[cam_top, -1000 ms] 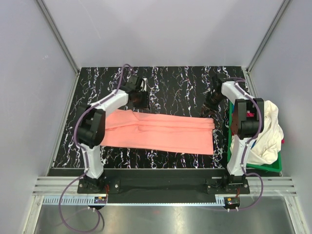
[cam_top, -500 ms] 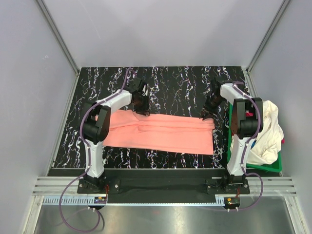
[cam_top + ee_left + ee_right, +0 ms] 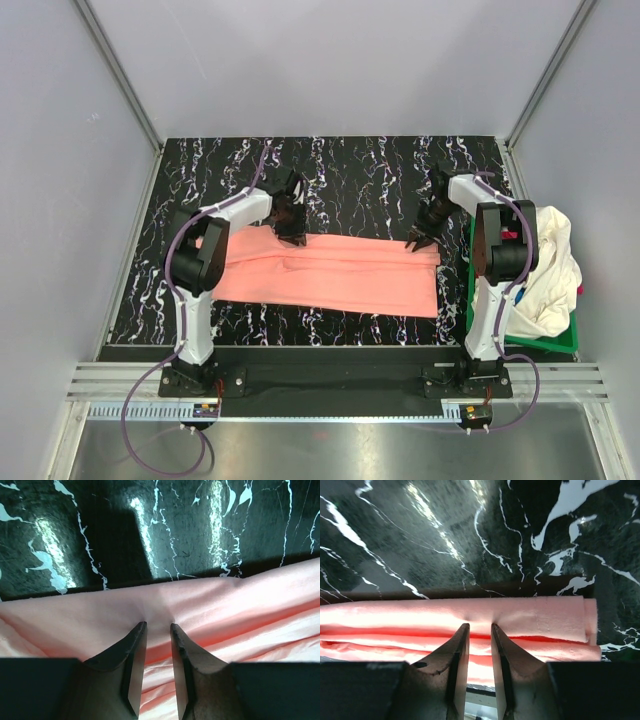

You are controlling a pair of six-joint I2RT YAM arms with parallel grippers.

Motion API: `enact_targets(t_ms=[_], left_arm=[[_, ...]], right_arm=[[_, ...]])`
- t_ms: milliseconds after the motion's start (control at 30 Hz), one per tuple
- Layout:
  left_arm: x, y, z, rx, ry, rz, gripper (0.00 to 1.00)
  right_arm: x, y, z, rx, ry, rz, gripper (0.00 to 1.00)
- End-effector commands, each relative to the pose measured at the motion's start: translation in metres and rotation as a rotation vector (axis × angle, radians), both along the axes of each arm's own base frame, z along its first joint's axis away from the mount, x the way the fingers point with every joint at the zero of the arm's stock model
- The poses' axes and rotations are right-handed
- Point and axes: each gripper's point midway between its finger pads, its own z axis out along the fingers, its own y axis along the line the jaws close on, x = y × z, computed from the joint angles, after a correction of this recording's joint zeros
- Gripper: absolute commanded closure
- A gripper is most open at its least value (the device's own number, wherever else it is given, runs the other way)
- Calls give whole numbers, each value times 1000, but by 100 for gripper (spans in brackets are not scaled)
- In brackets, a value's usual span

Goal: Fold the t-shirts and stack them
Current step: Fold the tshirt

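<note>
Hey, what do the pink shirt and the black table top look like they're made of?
Salmon-pink t-shirt: soft matte cloth, probably a cotton knit. It lies in limp folds, and a stitched seam shows in the right wrist view.
Table top: hard and glossy, black with white marble-like veining. Bright glare suggests polished stone or a printed laminate; I can't tell which.

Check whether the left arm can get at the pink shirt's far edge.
Likely yes: the left gripper sits right on the far edge of the pink shirt, its fingers still apart, with nothing covering that edge.
</note>
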Motion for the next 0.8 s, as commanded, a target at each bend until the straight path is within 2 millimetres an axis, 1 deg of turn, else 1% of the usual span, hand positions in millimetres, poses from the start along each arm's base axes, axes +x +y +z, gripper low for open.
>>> enact_targets(t_ms=[0,133,167,200,267,300,367,400,433,500,567,600,667,700,767], left_arm=[[-12,-2,18,-11,-16,-25,69],[-23,1,21,-14,-8,-27,69],[-28,4,18,-6,4,-24,69],[-30,5,17,-4,7,-24,69],[-35,6,18,-5,9,-26,69],[-39,8,16,-2,16,-26,69],[-43,8,19,-7,14,-29,69],[-48,9,16,-3,24,-30,69],[-50,9,19,-5,17,-30,69],[-54,10,19,-6,17,-29,69],[-60,10,19,-5,18,-33,69],[-62,11,20,-6,17,-33,69],[-69,12,19,-2,25,-33,69],[-70,13,19,-1,26,-34,69],[-69,15,32,10,4,-38,69]], right_arm=[[-7,8,9,21,-10,23,69],[-14,12,15,31,-20,38,69],[-16,12,16,30,-19,41,69],[-20,13,15,33,-12,43,69],[-22,14,20,37,-27,43,69],[-27,14,18,37,-16,43,69],[-30,14,21,45,-23,44,69],[-35,14,19,44,-12,44,69],[-37,15,21,46,-17,47,69],[-43,14,18,42,-8,48,69],[-48,13,19,39,-12,52,68],[-54,12,16,36,1,52,68],[-61,10,16,33,2,57,68],[-70,9,13,31,21,61,68],[-73,8,19,26,6,64,68]])
